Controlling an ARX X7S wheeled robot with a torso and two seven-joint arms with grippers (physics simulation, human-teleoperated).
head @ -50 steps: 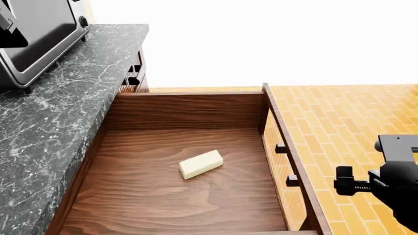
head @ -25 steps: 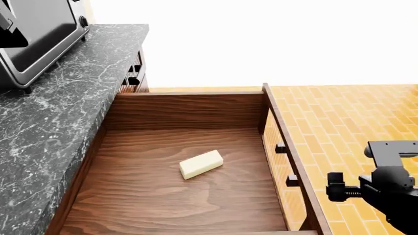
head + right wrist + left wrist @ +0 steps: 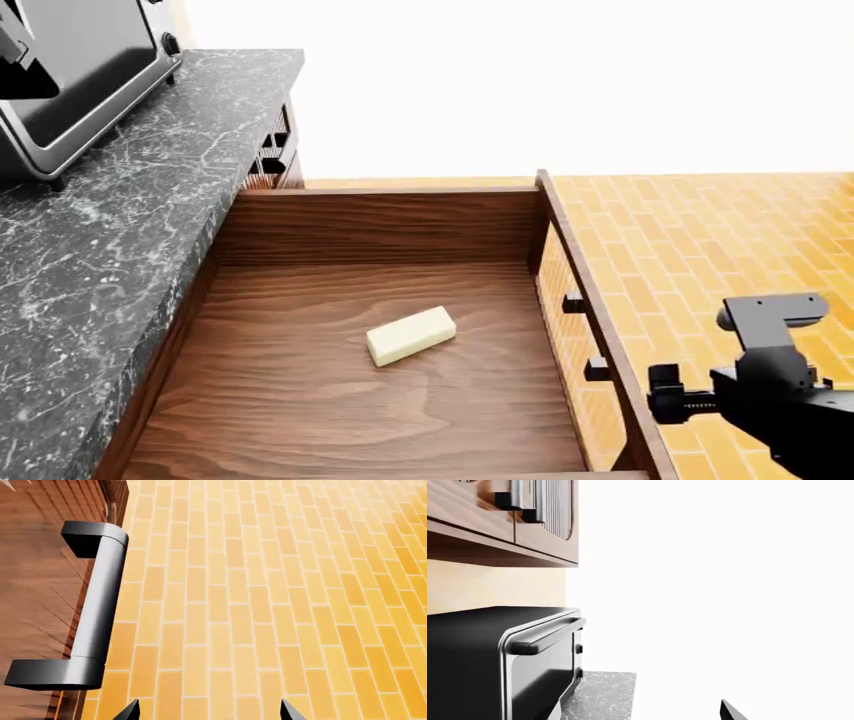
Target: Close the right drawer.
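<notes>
Drawer [image 3: 380, 380] fully out; right gripper [image 3: 208, 711], jaws spread, beside handle [image 3: 93, 612], positioned to push; left jaws indeterminate.

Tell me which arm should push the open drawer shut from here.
Right. In the head view the right gripper sits just outside the right drawer front, and its wrist camera shows the bar handle at the left. The left wrist camera sees the toaster oven on the counter.

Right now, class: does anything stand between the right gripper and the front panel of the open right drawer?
Nothing visible does. The right gripper hangs just outside the right drawer, beside its bar handle over bare brick floor. The pale block lies inside.
</notes>
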